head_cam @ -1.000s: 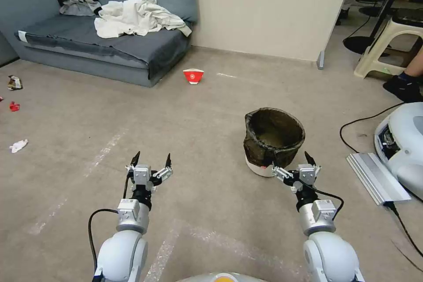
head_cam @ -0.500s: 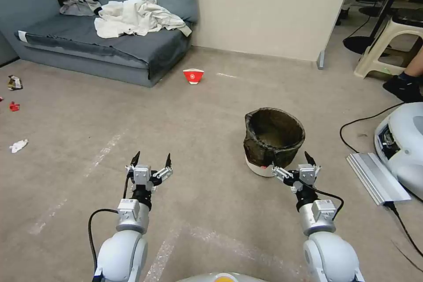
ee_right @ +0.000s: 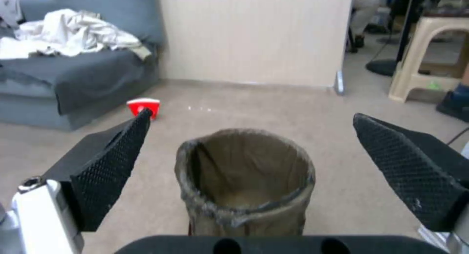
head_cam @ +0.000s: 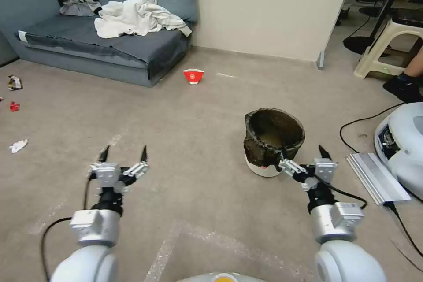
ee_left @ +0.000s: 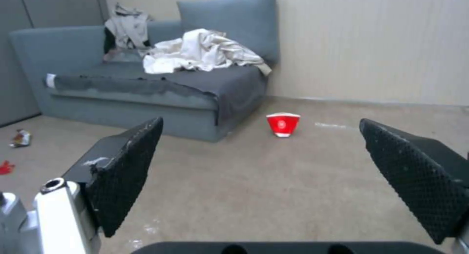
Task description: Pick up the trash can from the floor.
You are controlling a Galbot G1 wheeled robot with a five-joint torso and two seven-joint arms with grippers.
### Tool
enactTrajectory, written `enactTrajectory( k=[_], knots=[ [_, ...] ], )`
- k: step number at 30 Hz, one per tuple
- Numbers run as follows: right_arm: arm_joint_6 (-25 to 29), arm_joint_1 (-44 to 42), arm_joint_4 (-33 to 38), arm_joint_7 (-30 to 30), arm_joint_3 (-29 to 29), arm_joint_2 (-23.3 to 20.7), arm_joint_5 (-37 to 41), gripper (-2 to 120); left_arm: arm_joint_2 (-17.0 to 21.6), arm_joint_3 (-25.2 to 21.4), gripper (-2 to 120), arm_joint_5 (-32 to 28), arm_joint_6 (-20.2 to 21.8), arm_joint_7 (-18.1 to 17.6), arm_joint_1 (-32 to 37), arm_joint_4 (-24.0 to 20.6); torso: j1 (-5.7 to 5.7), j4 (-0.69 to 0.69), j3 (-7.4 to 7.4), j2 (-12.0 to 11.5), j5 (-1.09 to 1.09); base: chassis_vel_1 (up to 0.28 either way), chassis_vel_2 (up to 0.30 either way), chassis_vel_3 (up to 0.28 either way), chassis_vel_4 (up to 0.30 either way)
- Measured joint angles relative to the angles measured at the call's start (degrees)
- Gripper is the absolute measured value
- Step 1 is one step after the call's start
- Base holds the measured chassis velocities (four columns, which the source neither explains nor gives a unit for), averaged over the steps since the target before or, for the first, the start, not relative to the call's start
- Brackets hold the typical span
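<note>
Trash can upright on the floor, a little right of centre in the head view, dark bag folded over the rim, white base showing below with a small red mark. Right gripper just below and to the right of it in that frame, fingers spread wide — one fingertip at the can's lower right edge, whether touching cannot be told. From the right wrist view, can centred low in frame between the two black textured fingers, clear gaps on either side, nothing pinched. Left gripper at lower left of the head view, over bare floor, also spread wide and holding nothing, well apart from the can. In the left wrist view, fingers wide at either side of the frame, open floor between. Red-and-white bowl above centre in the head view, near the corner of the grey sofa at upper left — pale cloth heaped on its seat. Scraps of litter at the far left edge.
</note>
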Motion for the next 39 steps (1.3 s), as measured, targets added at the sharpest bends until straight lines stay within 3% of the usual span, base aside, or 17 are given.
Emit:
enactTrajectory(
  k=[1,6,39],
  knots=[
    [-0.5,-0.1,0.3,0.1,0.0,-0.2,0.3,100,0.3,-1.1,100,-0.8,0.5,-0.2,1.5,-2.1,0.00,0.01,0.00,0.0,0.11,0.000,0.000,0.000,0.000],
    [-1.3,-0.1,0.4,0.1,-0.1,-1.0,0.6,100,1.0,-4.0,100,-3.6,1.4,-0.7,5.3,-6.9,0.00,0.03,0.00,0.0,0.01,0.000,0.000,0.000,0.000],
    [-1.2,0.5,-1.3,0.5,-0.6,-0.9,0.5,100,0.8,-3.7,100,-3.6,0.7,-0.2,4.4,-5.0,0.00,0.02,0.01,0.0,0.04,-0.022,-0.023,-0.025,-0.027]
  ],
)
